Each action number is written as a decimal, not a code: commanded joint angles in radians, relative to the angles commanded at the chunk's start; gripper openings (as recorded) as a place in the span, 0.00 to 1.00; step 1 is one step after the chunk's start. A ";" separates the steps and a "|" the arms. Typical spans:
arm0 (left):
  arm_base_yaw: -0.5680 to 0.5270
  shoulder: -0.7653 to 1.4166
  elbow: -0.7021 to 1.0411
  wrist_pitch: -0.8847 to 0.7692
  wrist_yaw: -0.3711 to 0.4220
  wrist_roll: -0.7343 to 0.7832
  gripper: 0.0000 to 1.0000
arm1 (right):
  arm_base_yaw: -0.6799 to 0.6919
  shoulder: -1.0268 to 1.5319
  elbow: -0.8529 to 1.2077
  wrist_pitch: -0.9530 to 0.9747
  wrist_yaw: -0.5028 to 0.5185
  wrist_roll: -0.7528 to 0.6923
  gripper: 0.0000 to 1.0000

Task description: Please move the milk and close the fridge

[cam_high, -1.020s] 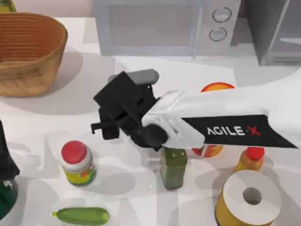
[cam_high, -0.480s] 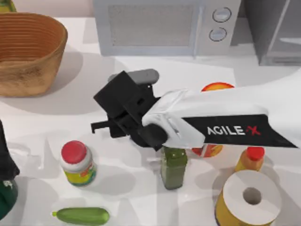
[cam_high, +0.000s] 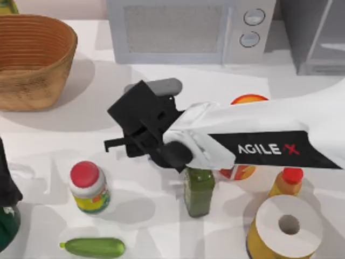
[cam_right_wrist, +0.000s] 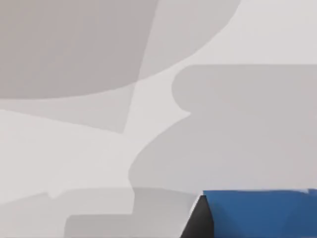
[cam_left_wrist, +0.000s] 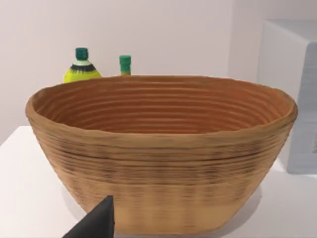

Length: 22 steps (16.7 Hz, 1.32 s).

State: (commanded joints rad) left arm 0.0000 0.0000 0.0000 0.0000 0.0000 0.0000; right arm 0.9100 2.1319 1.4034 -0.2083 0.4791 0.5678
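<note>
Seen up close from my right wrist, the milk (cam_right_wrist: pixel 257 213) shows a plain blue top beside a dark finger (cam_right_wrist: pixel 200 223); whether my right gripper (cam_high: pixel 135 141) grips it, I cannot tell.

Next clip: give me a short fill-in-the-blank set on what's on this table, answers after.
1. The white jar beside the green bottle has a ____ cap.
2. The wicker basket stands at the table's far ____ in the top view.
3. The microwave has ____ round knobs.
4. In the right wrist view, the carton edge next to the dark finger is ____.

Missing words: red; left; two; blue
</note>
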 joint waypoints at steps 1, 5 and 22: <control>0.000 0.000 0.000 0.000 0.000 0.000 1.00 | 0.002 -0.007 0.005 0.008 -0.010 -0.009 0.00; 0.000 0.000 0.000 0.000 0.000 0.000 1.00 | 0.041 -0.064 0.022 0.047 -0.077 -0.074 0.00; 0.000 0.000 0.000 0.000 0.000 0.000 1.00 | -0.024 -0.097 0.019 0.007 -0.046 -0.029 0.00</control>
State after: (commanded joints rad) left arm 0.0000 0.0000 0.0000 0.0000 0.0000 0.0000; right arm 0.8858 2.0345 1.4221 -0.2013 0.4330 0.5391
